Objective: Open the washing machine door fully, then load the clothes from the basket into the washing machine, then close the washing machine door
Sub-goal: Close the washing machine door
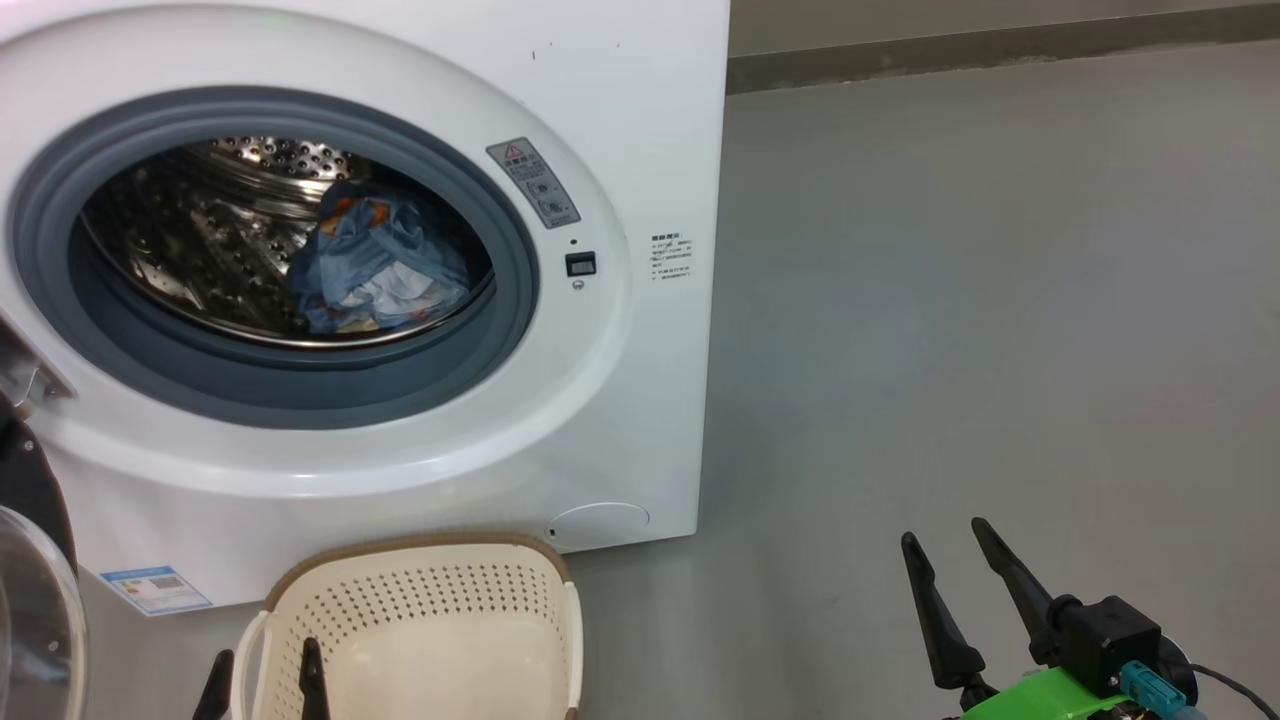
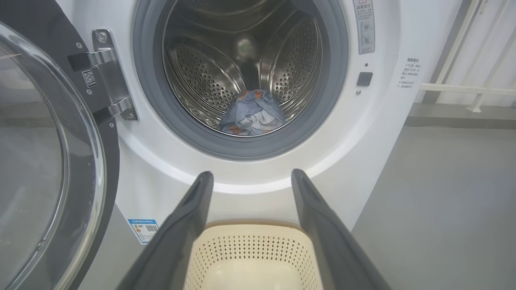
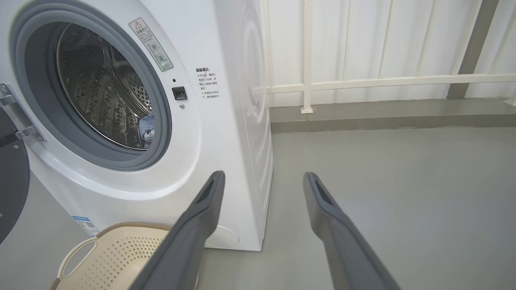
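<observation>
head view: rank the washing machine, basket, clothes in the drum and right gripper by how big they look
1. washing machine, by far.
2. basket, though the bottom edge cuts it off.
3. clothes and right gripper look about alike; the gripper sits nearer the camera, so unranked.

We note bright, even light and faint shadows. Highlights glint off the drum (image 2: 201, 76) and door glass (image 2: 36, 161); straight lines bow near the edges of both wrist views.
</observation>
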Tool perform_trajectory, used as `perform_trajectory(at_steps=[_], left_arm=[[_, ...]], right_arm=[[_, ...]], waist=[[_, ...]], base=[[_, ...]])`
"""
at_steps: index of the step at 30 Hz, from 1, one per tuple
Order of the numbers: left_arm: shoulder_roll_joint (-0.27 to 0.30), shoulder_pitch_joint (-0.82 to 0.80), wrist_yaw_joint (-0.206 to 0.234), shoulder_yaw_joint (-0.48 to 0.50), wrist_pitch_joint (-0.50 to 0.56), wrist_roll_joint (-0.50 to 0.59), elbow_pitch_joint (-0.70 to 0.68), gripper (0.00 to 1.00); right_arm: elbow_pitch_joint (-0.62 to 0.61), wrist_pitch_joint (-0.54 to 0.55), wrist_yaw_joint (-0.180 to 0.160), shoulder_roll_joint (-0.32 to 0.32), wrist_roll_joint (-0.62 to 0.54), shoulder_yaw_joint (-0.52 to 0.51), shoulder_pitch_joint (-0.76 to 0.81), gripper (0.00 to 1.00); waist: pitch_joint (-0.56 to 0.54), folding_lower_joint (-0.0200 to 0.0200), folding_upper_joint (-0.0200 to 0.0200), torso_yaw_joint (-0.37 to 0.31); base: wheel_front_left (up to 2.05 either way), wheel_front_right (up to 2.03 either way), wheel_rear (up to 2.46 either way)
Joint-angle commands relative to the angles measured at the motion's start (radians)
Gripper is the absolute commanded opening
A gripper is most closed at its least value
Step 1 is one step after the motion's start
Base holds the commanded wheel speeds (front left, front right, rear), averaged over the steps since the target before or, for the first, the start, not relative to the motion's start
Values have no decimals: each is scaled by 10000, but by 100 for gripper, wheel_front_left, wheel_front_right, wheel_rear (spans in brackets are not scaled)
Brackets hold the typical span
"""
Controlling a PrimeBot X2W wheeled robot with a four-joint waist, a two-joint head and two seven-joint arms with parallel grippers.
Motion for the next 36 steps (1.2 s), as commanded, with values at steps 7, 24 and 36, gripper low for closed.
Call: perform_trajectory(at_steps=[7,24,36], left_arm=[[22,-338,46,197,-55,-6,-115,100],[22,-441,23,340,-55,288,209,100],[22,-570,50,481,-55,216,25,100]], right_arm=[[-212,-48,16,-4,-106,267,-329,100],[-186,-48,16,0,-72,276,-215,100],[-188,-48,16,2,-32,224,-197,100]], waist=[[-9,-1,0,64],[-136,-1,0,169],[-65,-1,0,205]], base=[[0,0,0],[-66,48,18],[-195,194,2]])
